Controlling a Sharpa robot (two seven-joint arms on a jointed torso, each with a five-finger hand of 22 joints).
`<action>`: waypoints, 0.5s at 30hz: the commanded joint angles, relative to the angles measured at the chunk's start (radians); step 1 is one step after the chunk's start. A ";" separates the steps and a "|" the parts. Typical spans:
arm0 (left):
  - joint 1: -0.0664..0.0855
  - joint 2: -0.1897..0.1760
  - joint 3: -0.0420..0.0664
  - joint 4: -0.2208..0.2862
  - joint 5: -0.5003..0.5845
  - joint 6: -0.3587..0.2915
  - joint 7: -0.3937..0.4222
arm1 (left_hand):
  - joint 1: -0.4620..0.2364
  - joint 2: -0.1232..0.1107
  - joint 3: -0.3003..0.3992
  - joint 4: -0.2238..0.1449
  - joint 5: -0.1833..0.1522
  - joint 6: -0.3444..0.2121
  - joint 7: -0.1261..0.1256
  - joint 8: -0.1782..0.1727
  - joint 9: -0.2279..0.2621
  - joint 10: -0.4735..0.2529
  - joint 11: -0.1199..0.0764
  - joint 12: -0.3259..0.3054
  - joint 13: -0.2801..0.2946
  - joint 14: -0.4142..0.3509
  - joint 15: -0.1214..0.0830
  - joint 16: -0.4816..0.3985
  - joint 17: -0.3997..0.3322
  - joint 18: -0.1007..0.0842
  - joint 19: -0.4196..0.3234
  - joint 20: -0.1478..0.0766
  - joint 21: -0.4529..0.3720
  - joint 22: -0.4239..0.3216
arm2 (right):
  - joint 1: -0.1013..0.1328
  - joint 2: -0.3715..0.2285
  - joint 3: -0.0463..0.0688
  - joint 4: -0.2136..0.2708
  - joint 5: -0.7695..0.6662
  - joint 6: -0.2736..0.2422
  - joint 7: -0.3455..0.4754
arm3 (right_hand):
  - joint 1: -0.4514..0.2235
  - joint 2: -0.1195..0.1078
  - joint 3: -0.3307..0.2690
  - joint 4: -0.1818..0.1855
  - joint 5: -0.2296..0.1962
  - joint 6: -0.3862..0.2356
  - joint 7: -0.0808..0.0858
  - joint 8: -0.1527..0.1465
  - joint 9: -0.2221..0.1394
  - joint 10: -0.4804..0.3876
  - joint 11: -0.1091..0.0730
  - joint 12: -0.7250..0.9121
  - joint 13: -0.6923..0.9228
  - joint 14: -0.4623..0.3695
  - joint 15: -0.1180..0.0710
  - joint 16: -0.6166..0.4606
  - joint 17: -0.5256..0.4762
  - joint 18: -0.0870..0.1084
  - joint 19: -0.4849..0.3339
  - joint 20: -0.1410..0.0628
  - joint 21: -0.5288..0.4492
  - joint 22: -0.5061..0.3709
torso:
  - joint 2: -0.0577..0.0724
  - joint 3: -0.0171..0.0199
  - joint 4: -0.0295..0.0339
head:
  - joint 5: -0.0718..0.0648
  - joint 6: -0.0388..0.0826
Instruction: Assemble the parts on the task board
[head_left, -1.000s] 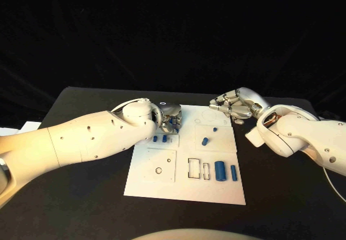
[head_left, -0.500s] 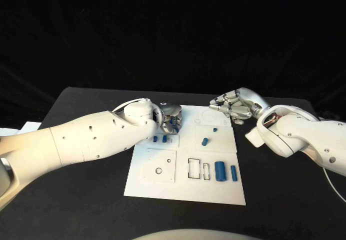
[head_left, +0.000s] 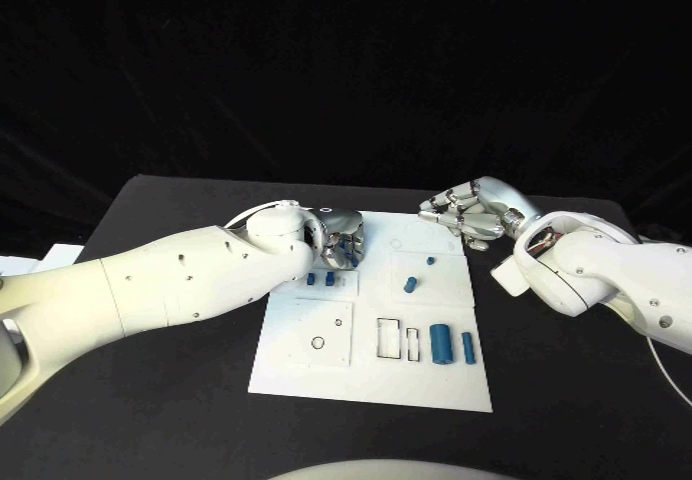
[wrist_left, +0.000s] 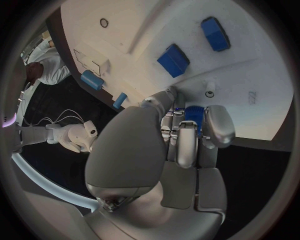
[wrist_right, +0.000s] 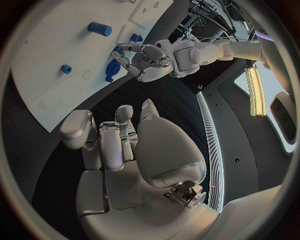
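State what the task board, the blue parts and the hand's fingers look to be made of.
Task board: likely matte white plastic or coated sheet; flat, no glare. Blue parts, such as the cylinder: probably moulded or printed plastic, uniform colour, dull sheen. Left hand fingers: metal-looking, smooth silver-grey with soft highlights.

Premises: a robotics laboratory or test cell. Evidence: a black-covered bench (head_left: 173, 400) stands against a black backdrop (head_left: 346, 80), forming a controlled recording area. On the bench lies a white task board (head_left: 310, 370) with outlined recesses and small blue parts (head_left: 440, 343) set out on it. Beyond the bench, the right wrist view shows a long strip light (wrist_right: 209, 150) and equipment with cabling (wrist_right: 212, 12).
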 joint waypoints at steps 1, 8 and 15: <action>-0.002 -0.010 0.003 0.005 0.052 -0.057 0.037 | -0.008 0.007 0.002 -0.005 0.001 0.006 0.006 -0.001 0.001 0.008 0.003 -0.008 0.002 0.016 -0.003 0.003 -0.002 -0.020 0.006 0.001 0.006 0.003 | -0.001 0.001 0.000 0.000 -0.010 0.005 0.001 | 0.004 0.003 -0.009 0.001 0.004 0.009 -0.002 0.007 0.001 -0.002 -0.001 0.004 0.001 0.034 -0.007 -0.005 0.000 0.014 0.002 0.000 0.001 0.002 | 0.000 0.0001 0.0005 | -0.003 0.002; -0.001 -0.039 0.025 0.029 0.111 -0.083 0.054 | -0.016 0.005 0.003 -0.006 0.001 0.005 0.007 -0.004 0.000 0.007 0.005 -0.012 0.003 0.015 -0.002 0.000 -0.008 -0.020 0.004 0.002 0.006 0.004 | -0.004 0.002 0.000 -0.002 -0.012 0.000 -0.003 | 0.003 0.004 -0.010 0.003 0.003 0.009 -0.002 0.007 0.001 -0.002 -0.001 0.003 0.000 0.034 -0.007 -0.006 -0.001 0.015 0.001 0.000 0.001 0.001 | -0.001 0.0008 0.0008 | -0.004 0.003; 0.009 -0.090 0.040 0.058 0.204 -0.073 0.055 | -0.023 0.002 0.010 -0.012 0.002 -0.003 0.011 -0.012 -0.004 0.000 0.009 -0.023 0.003 0.009 0.001 -0.006 -0.019 -0.016 -0.005 0.004 -0.010 -0.004 | -0.006 0.001 0.000 -0.003 -0.016 -0.001 -0.006 | 0.003 0.004 -0.010 0.003 0.003 0.009 -0.002 0.007 0.001 -0.002 -0.001 0.003 0.000 0.034 -0.007 -0.006 -0.001 0.015 0.001 0.000 0.001 0.001 | -0.001 0.0024 0.0020 | 0.007 0.010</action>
